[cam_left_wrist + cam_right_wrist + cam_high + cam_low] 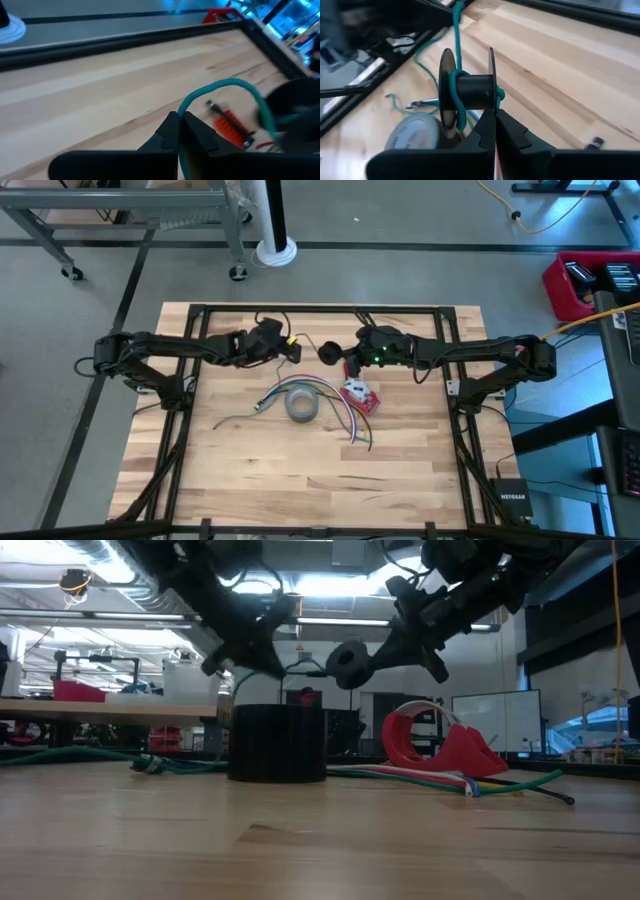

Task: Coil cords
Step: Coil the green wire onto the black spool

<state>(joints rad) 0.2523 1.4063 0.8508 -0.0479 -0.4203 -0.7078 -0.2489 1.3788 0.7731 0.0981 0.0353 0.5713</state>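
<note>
Wooden slats of the table (230, 470) run under both my arms, with grey floor beyond the far edge; at the left, my left gripper (283, 346) hangs over the far half of the table, fingers pressed together on a green cord (220, 89), which arches out from between the fingertips in its wrist view; loose cords (255, 406) lie on the wood nearer the middle, one thin green strand trailing leftward; a grey tape roll (301, 404) stands at the centre, touching those strands; just right of it, more cords (352, 423) fan toward the near side; a red tape dispenser (359, 396) sits beside the roll on its right; above it, my right gripper (345, 360) is clamped on a black spool (470, 93), held off the table; the green cord is wrapped around the spool's core and runs from it toward the left gripper.
</note>
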